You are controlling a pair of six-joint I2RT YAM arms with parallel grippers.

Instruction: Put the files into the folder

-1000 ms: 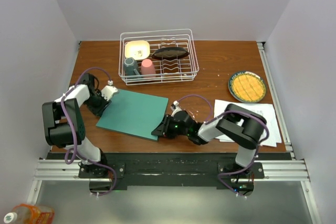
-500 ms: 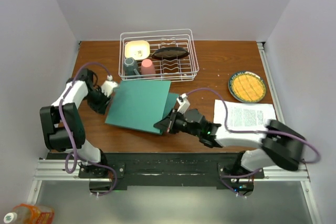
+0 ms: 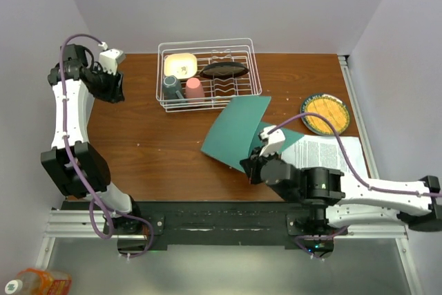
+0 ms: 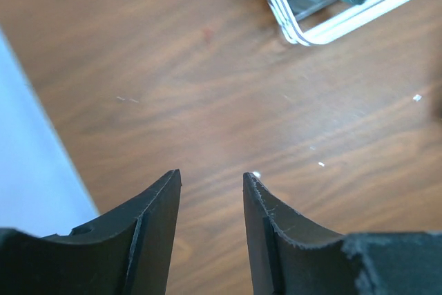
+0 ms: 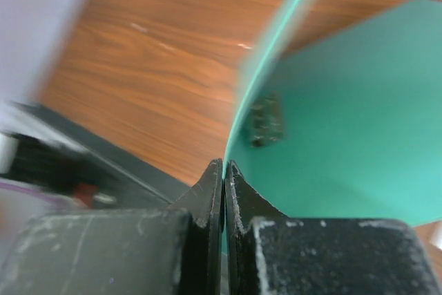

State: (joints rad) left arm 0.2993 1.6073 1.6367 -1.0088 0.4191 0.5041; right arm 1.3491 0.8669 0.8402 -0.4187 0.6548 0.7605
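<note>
folder (image 3: pixel 236 128) opening is the step i judge i'm on. my right gripper (image 5: pixel 224 165) is pinched tight on the cover's edge, holding it tilted up so the clip (image 5: pixel 266 121) shows inside. the folder sits between the rack (image 3: pixel 257 67) and the files (image 3: pixel 330 151), which lie flat just beside it. my left gripper (image 4: pixel 210 181) hangs empty over the far left corner, fingers narrowly apart. next i'd lay the cover open flat, then fetch the sheets.

Just above the right gripper (image 5: pixel 224 169) the folder (image 5: pixel 345 101) smears into blur and runs off the top and right edges, its clip (image 5: pixel 266 121) too soft to read, while that arm covers the files' (image 3: pixel 331 151) near edge.
</note>
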